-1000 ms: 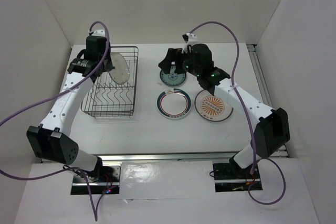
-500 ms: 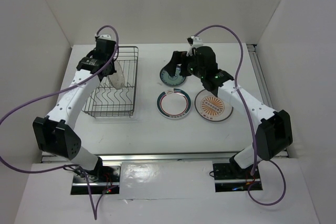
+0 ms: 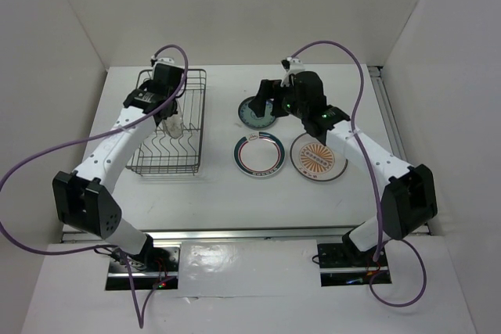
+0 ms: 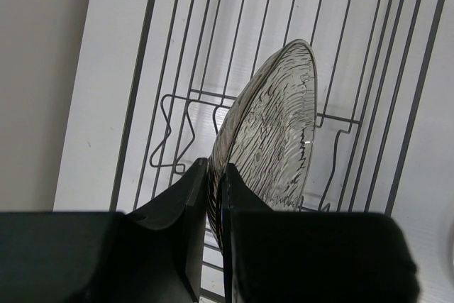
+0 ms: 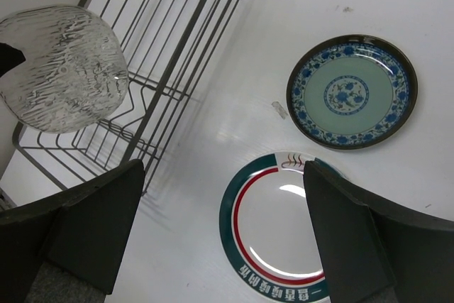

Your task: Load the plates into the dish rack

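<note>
Pinching the near rim of the pale grey plate point(image 4: 273, 133), the left gripper point(image 4: 215, 175) had its two fingers drawn narrow, w/ only the plate's thin edge between them. That grip put the plate on edge, rising away from the fingers and leaning a bit to one side, presumably so it could slip down between uprights rather than land flat. Directly below the fingers ran the floor wires and bent tines point(image 4: 177, 115) of the dish rack point(image 4: 138, 90); the plate's lower edge sat among them, but whether it was already seated in a slot or just above one couldn't be told from the wrist view. The top view showed the same thing from farther out: gripper and plate over the rack's far half, inside the rim. Judgement: plate no. 1 was nearly in, release not yet done, approx. a quarter of the job. The right gripper point(image 5: 223, 172) hung spread wide and held nothing, fingers pointing mostly sideways toward the rack. Ahead of it and to its right lay the teal-patterned plate point(image 5: 352, 91), flat; just below, between the fingers, lay the white plate point(image 5: 280, 246) w/ its green-red ring, also flat. The sunburst plate point(image 3: 317, 158) lay beside the white one, under the right forearm. All three were well apart from the rack, so each would need a rim pickup and a tip to vertical. Likely risk: flat plates give fingers little to get under.
</note>
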`<action>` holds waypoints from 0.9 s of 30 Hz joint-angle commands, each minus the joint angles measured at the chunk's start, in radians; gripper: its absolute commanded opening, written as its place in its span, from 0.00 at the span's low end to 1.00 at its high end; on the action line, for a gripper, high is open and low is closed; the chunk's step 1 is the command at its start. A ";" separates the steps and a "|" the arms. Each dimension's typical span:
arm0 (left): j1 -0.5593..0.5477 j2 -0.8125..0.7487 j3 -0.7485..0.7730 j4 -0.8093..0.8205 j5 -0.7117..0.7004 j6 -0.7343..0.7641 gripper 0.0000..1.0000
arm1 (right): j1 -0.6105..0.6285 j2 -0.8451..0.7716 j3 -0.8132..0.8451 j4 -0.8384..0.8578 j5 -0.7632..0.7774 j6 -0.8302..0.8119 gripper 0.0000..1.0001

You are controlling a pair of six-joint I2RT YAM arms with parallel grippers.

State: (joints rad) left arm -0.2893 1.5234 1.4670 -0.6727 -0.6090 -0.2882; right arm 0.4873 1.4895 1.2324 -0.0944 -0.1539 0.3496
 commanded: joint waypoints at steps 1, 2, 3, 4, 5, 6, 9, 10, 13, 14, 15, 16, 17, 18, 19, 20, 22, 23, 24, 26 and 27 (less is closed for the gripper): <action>0.002 0.009 0.000 0.033 -0.038 0.027 0.00 | -0.015 -0.055 0.001 0.001 -0.015 -0.015 1.00; 0.002 0.009 0.000 0.033 -0.038 0.027 0.00 | -0.015 -0.055 0.001 0.001 -0.015 -0.015 1.00; 0.002 0.009 0.000 0.033 -0.038 0.027 0.00 | -0.015 -0.055 0.001 0.001 -0.015 -0.015 1.00; 0.002 0.009 -0.010 0.042 -0.029 0.037 0.00 | -0.015 -0.055 0.001 0.001 -0.015 -0.015 1.00; 0.002 0.009 -0.010 0.042 -0.015 0.037 0.00 | -0.015 -0.055 0.001 0.001 -0.015 -0.015 1.00; 0.002 0.020 -0.010 0.042 -0.015 0.037 0.00 | -0.015 -0.055 0.001 0.001 -0.015 -0.015 1.00; 0.002 0.020 -0.010 0.042 -0.006 0.037 0.00 | -0.015 -0.064 0.001 0.010 -0.024 -0.006 1.00; 0.002 0.029 -0.010 0.042 0.003 0.037 0.00 | -0.015 -0.064 -0.008 0.010 -0.024 -0.006 1.00; 0.002 0.029 -0.020 0.051 0.012 0.046 0.00 | -0.015 -0.064 -0.008 0.010 -0.024 -0.006 1.00; 0.002 0.038 -0.020 0.051 0.021 0.046 0.00 | -0.015 -0.074 -0.017 0.010 -0.024 -0.006 1.00; 0.002 0.038 -0.020 0.051 0.022 0.046 0.00 | -0.015 -0.074 -0.017 0.010 -0.024 -0.006 1.00; -0.008 0.038 -0.020 0.051 0.038 0.046 0.00 | -0.024 -0.074 -0.017 0.010 -0.024 -0.006 1.00; -0.008 0.038 -0.020 0.062 0.049 0.046 0.00 | -0.024 -0.084 -0.017 0.010 -0.024 -0.006 1.00; -0.008 0.047 -0.020 0.062 0.049 0.055 0.00 | -0.024 -0.084 -0.017 0.010 -0.024 -0.006 1.00; -0.017 0.047 -0.020 0.062 0.049 0.055 0.00 | -0.033 -0.095 -0.028 0.010 -0.024 -0.006 1.00; -0.017 0.061 -0.020 0.062 0.049 0.055 0.01 | -0.033 -0.095 -0.028 0.010 -0.024 -0.006 1.00; -0.027 0.075 -0.020 0.062 0.049 0.055 0.05 | -0.033 -0.095 -0.040 0.019 -0.035 -0.006 1.00; -0.027 0.089 -0.020 0.062 0.049 0.055 0.09 | -0.033 -0.095 -0.040 0.019 -0.035 -0.006 1.00; -0.027 0.089 -0.020 0.053 0.049 0.055 0.13 | -0.033 -0.095 -0.040 0.019 -0.035 0.003 1.00; -0.027 0.110 -0.020 0.053 0.049 0.055 0.17 | -0.033 -0.095 -0.050 0.028 -0.044 0.003 1.00; -0.027 0.110 -0.020 0.053 0.049 0.055 0.17 | -0.033 -0.095 -0.050 0.028 -0.044 0.003 1.00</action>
State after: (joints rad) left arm -0.3115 1.6260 1.4483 -0.6430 -0.5591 -0.2569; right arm 0.4599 1.4265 1.1988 -0.0902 -0.1806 0.3504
